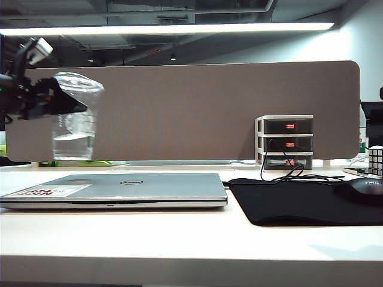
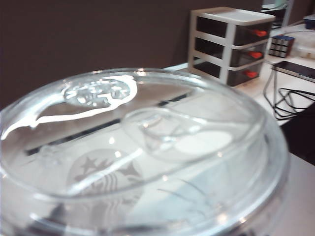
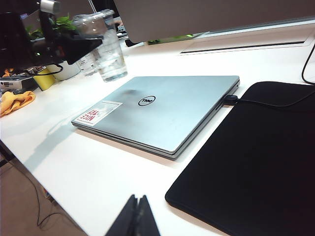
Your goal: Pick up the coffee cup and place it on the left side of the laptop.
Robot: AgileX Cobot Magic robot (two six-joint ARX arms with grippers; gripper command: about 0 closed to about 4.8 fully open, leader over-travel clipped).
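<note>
Left gripper [image 1: 60,101]: black, up at the far left of the exterior view, clamped around the upper part of the coffee cup [image 1: 74,119], just under the lid; jaws spread wide on the cup's body.
Right gripper [image 3: 137,216]: low over the near edge of the table [image 3: 93,182], well apart from the cup; the two dark fingertips met in a point, closed, nothing between them.
Coffee cup: clear plastic, held in the air, clear of the table, tilted a little with the lid end leaning toward the right of the exterior view; it sat above and behind the back left corner of the laptop [image 1: 119,190].
Cup lid [image 2: 142,147]: clear dome, filled nearly the whole left wrist view; pale round logo showed through the plastic below it.
Laptop: silver-grey, shut, flat on the table, round logo in the middle of the lid, white sticker [image 1: 45,191] with red letters at its front left corner.
Mouse pad [image 1: 299,200]: black, flat, just beside the laptop on its right, black mouse [image 1: 365,188] on its far right end.
Cable [image 3: 268,102]: black, plugged into the laptop's right side, ran across the pad.
Drawer unit [image 1: 285,142]: small, white frame, three dark drawers with red handles, at the back right against the brown partition [image 1: 197,107].
Puzzle cube [image 1: 375,160]: at the far right edge, partly cut off.
Yellow cloth [image 3: 15,101]: on the table well left of the laptop, in the right wrist view.
</note>
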